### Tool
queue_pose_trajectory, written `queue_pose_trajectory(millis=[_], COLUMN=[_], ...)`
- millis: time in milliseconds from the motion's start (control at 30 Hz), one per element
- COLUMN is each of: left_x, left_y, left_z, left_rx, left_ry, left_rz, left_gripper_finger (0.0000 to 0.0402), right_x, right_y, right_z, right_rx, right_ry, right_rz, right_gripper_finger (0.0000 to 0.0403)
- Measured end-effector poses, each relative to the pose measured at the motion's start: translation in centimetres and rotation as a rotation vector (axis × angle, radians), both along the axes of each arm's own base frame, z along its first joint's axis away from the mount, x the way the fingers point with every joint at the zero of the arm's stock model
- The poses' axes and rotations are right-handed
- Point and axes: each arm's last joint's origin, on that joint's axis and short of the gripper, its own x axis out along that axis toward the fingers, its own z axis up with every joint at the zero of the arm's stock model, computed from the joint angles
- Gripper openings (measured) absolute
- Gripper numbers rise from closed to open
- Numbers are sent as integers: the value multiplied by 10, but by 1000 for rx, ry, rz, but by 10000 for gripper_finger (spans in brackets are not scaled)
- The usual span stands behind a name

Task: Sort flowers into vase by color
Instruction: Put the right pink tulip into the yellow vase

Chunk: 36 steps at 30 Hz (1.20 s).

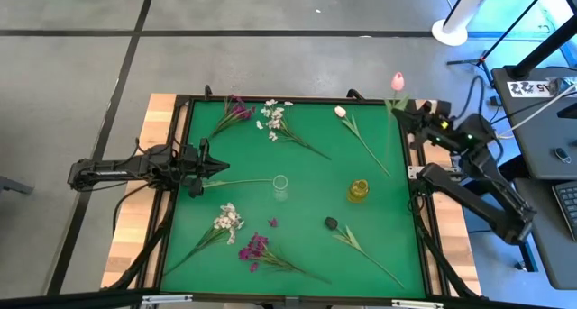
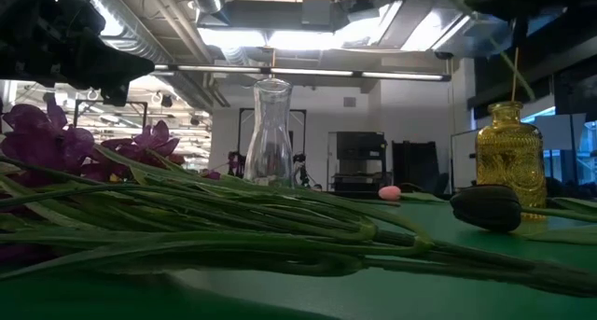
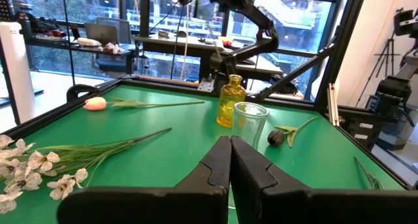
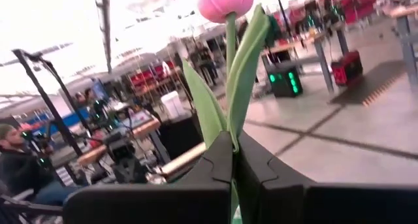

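My right gripper [image 1: 403, 109] is over the table's far right corner, shut on a pink tulip [image 1: 398, 81], lifted clear. My left gripper [image 1: 216, 170] is at the table's left side, raised and shut. A thin bare green stem [image 1: 239, 182] runs from under it toward a clear glass vase [image 1: 280, 188] at mid-table. A yellow glass vase [image 1: 359, 191] stands to the right of the clear one. Purple sprays [image 1: 236, 107] [image 1: 255, 248], white sprays [image 1: 275, 120] [image 1: 227, 221], a pale tulip [image 1: 341, 112] and a dark bud [image 1: 332, 223] lie flat on the green mat. My left gripper is shut on nothing, above the thin green stem: a pale green sliver [image 3: 228, 196] of background shows between its fingers. The fingers hold no part of the stem. They point level toward the table's right, at the clear vase [image 3: 250, 123]. My right gripper pinches the tulip's stem and leaves [image 4: 232, 136] between its two fingers, below the bud. The pink bud [image 4: 225, 2] stands upright above the fingers. The tulip is clear of the table.
A raised dark frame [image 1: 297, 98] borders the green mat. A person [image 4: 19, 165] sits in the room beyond the table. Bare mat lies between the two vases and the far sprays.
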Motion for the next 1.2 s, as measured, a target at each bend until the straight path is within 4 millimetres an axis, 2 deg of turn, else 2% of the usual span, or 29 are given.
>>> queue_pose_trajectory(millis=[167,300,367,567,733,867,1067,1200], left_x=[0,0,0,0,0,0,0,0], left_y=[0,0,0,0,0,0,0,0], left_z=[0,0,0,0,0,0,0,0], left_rx=[0,0,0,0,0,0,0,0], left_ry=[0,0,0,0,0,0,0,0], left_rz=[0,0,0,0,0,0,0,0], left_gripper_finger=[0,0,0,0,0,0,0,0], right_x=[-3,3,4,0,5,8,8,20], right_y=[4,0,0,5,1,-4,-4,-6], right_z=[-18,-42,-48,-45,-53,-59,-43,-32], right_rx=[-53,-135,-202,-350,-276,-229,-303,-298], right_ry=[-77,-167,-243,-387,-313,-266,-356,-331], right_rz=[12,83,120,158,184,142,109,134], right_gripper_finger=[0,0,0,0,0,0,0,0])
